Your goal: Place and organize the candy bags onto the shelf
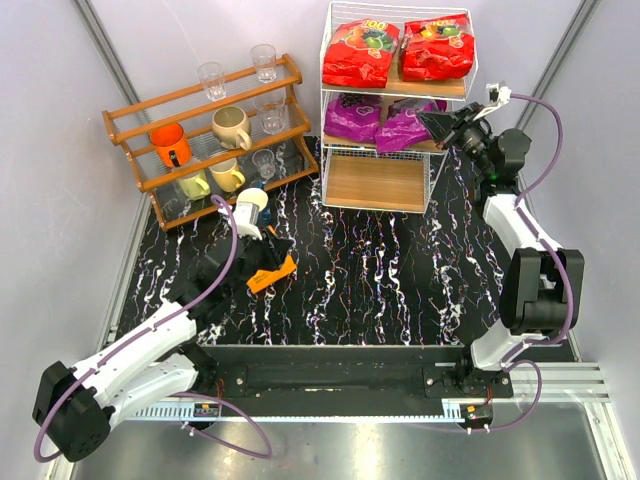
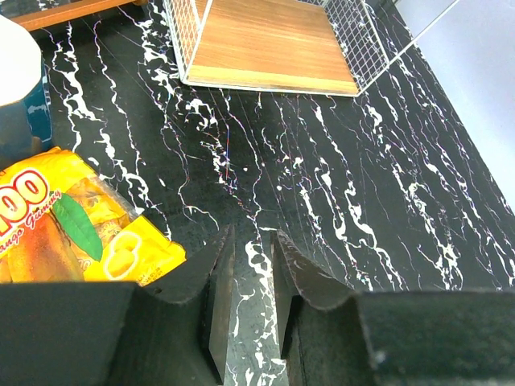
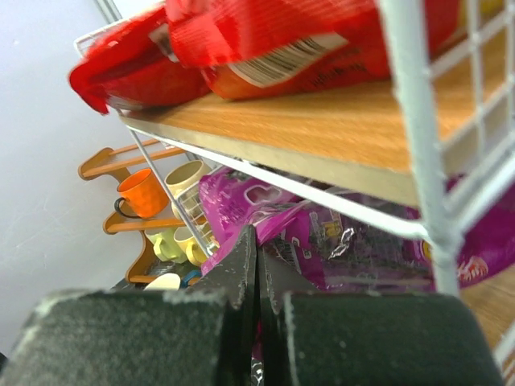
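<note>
Fingers (image 3: 238, 273) of the right gripper (image 1: 438, 124) pressed together on a sliver of glossy film at the right edge of the shelf's (image 1: 375, 182) middle tier, pinching the corner of the right purple bag (image 1: 403, 128). That crinkled pouch lay tilted on the tier, beside the left purple bag (image 1: 350, 115). A white wire post (image 3: 410, 121) of the shelf stood just right of the fingers, and the pale wooden top tier hung above them. On that top tier two red bags (image 1: 360, 52) (image 1: 437, 48) lay side by side. The shelf's bottom tier showed bare, smooth wood.

The right arm reached from its base to the shelf's right side, its wrist bent in towards the middle tier.

In front of the shelf and to its left, the left gripper (image 2: 253, 241) hung low over the black, white-veined table (image 2: 362, 201), its dark padded fingers (image 2: 216, 305) a narrow gap apart with nothing between them. The orange-yellow bag (image 2: 76, 233), shiny and printed with fruit, lay flat just beside the left-hand finger, well apart from the shelf. A white-topped blue cup (image 1: 252, 208) stood near that bag, on the side nearer the shelf. The left arm stretched forward, low along the table.

Left of the shelf, a stepped brown wooden rack (image 1: 205, 130) held ceramic mugs and clear glasses.
</note>
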You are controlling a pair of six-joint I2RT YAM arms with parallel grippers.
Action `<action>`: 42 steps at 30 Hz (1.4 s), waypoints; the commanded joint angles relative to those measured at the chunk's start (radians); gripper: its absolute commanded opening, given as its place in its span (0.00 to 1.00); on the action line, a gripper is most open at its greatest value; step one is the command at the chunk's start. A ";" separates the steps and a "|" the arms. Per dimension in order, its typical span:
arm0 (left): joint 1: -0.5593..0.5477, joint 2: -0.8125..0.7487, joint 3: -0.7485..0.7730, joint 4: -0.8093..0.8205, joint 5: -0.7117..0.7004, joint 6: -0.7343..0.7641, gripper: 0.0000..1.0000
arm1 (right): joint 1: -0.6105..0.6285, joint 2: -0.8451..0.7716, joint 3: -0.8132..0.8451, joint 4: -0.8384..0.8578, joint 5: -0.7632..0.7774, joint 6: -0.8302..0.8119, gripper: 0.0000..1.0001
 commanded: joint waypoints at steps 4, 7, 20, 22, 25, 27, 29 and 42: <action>0.005 0.002 0.020 0.073 0.024 0.011 0.27 | -0.010 -0.042 -0.043 0.072 0.015 -0.001 0.00; 0.005 0.006 0.020 0.081 0.035 0.003 0.27 | -0.010 -0.070 -0.063 -0.031 0.050 -0.044 0.00; 0.002 0.199 0.177 0.301 0.232 0.023 0.27 | -0.010 -0.101 -0.014 -0.370 0.256 -0.208 0.00; -0.006 0.310 0.231 0.398 0.289 0.038 0.27 | -0.010 -0.096 -0.003 -0.378 0.265 -0.208 0.00; -0.030 0.465 0.361 0.508 0.318 0.081 0.27 | -0.010 -0.085 0.010 -0.381 0.271 -0.202 0.00; -0.050 0.548 0.461 0.557 0.331 0.110 0.27 | -0.009 -0.071 0.029 -0.389 0.267 -0.196 0.00; -0.067 0.668 0.527 0.604 0.337 0.153 0.15 | -0.010 -0.058 0.043 -0.395 0.259 -0.190 0.00; -0.119 1.085 0.947 0.670 0.234 0.265 0.00 | -0.010 -0.010 0.110 -0.433 0.242 -0.190 0.00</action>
